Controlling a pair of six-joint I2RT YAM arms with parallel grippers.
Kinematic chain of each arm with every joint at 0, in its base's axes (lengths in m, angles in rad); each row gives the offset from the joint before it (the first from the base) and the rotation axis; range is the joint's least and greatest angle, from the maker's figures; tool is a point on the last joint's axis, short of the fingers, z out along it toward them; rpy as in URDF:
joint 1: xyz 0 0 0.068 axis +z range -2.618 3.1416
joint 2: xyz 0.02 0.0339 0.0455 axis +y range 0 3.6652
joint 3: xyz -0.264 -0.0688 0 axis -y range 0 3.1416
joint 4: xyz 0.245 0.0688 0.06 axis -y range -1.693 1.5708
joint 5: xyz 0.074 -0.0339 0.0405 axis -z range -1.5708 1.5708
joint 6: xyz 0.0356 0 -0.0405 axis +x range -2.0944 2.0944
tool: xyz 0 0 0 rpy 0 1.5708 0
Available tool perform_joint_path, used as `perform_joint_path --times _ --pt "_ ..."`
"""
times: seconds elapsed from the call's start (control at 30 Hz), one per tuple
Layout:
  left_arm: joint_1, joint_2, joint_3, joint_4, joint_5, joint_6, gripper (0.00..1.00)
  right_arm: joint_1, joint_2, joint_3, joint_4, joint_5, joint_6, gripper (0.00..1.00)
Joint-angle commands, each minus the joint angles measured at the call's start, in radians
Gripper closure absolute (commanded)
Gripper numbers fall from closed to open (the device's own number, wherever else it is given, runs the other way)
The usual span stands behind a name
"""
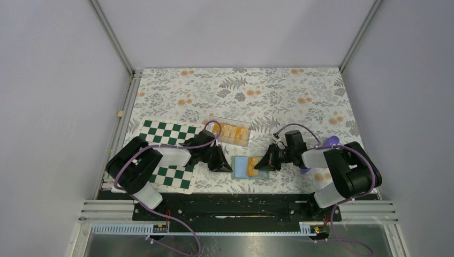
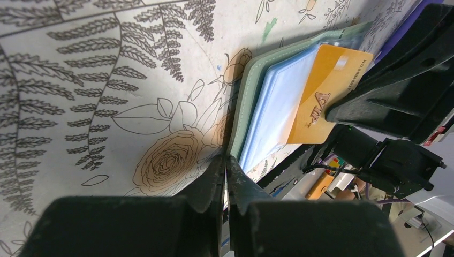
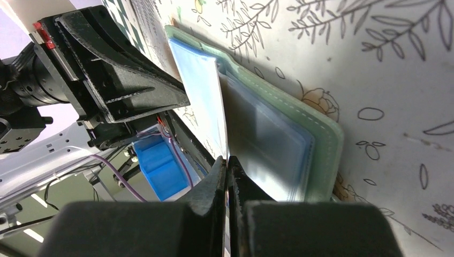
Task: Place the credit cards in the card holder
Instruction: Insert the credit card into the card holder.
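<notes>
The card holder (image 1: 241, 167) lies open near the table's front edge, with a green cover (image 2: 249, 96) and pale blue sleeves (image 3: 284, 144). My left gripper (image 1: 229, 167) is shut, its tips (image 2: 225, 159) pinching the holder's left cover edge. An orange-yellow credit card (image 2: 326, 80) rests tilted on the blue sleeve, and in the top view it (image 1: 255, 163) sits on the holder's right half. My right gripper (image 1: 260, 164) is shut on that card's outer end. In its own view a thin sheet runs edge-on between the tips (image 3: 227, 159). More credit cards (image 1: 233, 134) lie in a clear tray.
The clear tray (image 1: 247, 126) stands just behind the holder. A green-and-white chequered board (image 1: 166, 133) lies under the left arm. A purple object (image 1: 333, 140) shows behind the right arm. A blue bin (image 3: 158, 166) sits below the table's front rail.
</notes>
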Motion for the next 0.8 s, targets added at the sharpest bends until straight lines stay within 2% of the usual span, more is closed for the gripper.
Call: perform_joint_path --times 0.0,0.27,0.77 --pt "-0.006 0.006 -0.009 0.021 -0.023 0.001 0.96 -0.005 0.009 -0.029 0.038 -0.009 0.038 1.0" --pt "-0.007 0.004 -0.008 0.021 -0.022 0.002 0.97 -0.004 0.024 -0.028 0.03 -0.033 0.059 1.0" --pt "-0.013 0.013 0.015 -0.008 -0.024 0.018 0.98 0.033 0.106 0.099 -0.112 -0.114 -0.037 1.0"
